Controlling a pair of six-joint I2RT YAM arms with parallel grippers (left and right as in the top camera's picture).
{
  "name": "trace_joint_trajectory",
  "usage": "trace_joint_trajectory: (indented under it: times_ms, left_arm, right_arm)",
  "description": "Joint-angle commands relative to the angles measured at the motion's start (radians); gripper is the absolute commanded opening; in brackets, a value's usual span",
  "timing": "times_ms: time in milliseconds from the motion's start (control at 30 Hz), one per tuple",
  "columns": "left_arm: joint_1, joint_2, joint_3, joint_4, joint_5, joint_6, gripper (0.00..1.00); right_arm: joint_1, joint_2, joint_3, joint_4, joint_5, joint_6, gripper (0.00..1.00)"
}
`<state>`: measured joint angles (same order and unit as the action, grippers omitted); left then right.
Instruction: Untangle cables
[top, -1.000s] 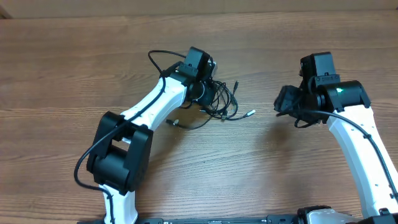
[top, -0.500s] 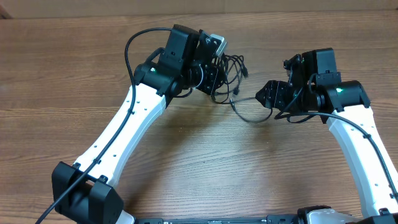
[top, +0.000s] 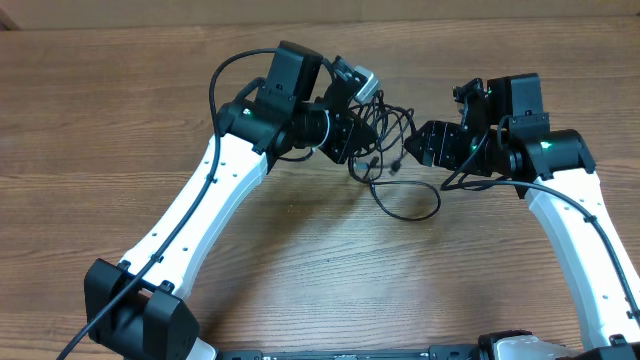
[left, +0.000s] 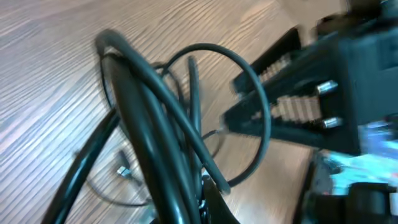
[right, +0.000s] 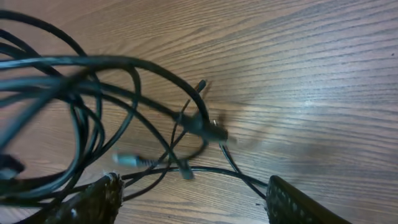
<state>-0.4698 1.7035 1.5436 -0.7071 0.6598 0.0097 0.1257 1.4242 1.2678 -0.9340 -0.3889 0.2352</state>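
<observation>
The cables (top: 385, 125) are a tangle of thin black cords held up off the table by my left gripper (top: 348, 122), which is shut on the bundle. One loop (top: 405, 205) hangs down onto the wood. In the left wrist view the cables (left: 155, 124) run thick and close from the jaws (left: 205, 202), and a silver-tipped plug (left: 122, 171) lies below. My right gripper (top: 428, 145) is open just right of the tangle, touching nothing. In the right wrist view its fingers (right: 193, 202) spread wide, with cable strands (right: 93, 93) and plugs (right: 214, 132) ahead.
The wooden table (top: 120, 110) runs under everything. The two arms face each other closely over the tangle, and my right gripper shows in the left wrist view (left: 298, 106). A thick black robot cable (top: 222, 75) arcs over the left arm.
My left arm swung up and right, lifting the cable bundle off the table. My right gripper moved left toward the tangle. A loop now hangs lower onto the wood.
</observation>
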Motion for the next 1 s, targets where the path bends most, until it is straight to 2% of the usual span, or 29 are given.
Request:
trace_joint_trajectory:
  times_ms: [0, 67, 167, 500, 633, 967]
  left_arm:
    - [0.005, -0.004, 0.016, -0.05, -0.201, 0.054, 0.04]
    - [0.006, -0.004, 0.016, -0.107, -0.362, 0.054, 0.04]
    - [0.006, -0.004, 0.016, -0.147, -0.424, 0.055, 0.04]
    - [0.006, -0.004, 0.015, -0.171, -0.516, 0.053, 0.04]
    - [0.006, -0.004, 0.015, -0.138, -0.529, -0.014, 0.04]
    - [0.005, -0.012, 0.045, -0.107, -0.529, -0.017, 0.04]
  right_arm:
    - [-0.002, -0.002, 0.001, -0.006, -0.005, -0.004, 0.72]
    - [-0.002, -0.002, 0.001, -0.043, 0.004, -0.005, 0.72]
    - [-0.002, -0.002, 0.001, -0.097, 0.063, -0.005, 0.72]
    - [-0.003, -0.002, 0.001, -0.243, 0.262, -0.004, 0.72]
    - [-0.003, -0.002, 0.001, -0.254, 0.273, 0.0, 0.72]
    - [-0.002, -0.002, 0.001, -0.257, 0.273, -0.001, 0.76]
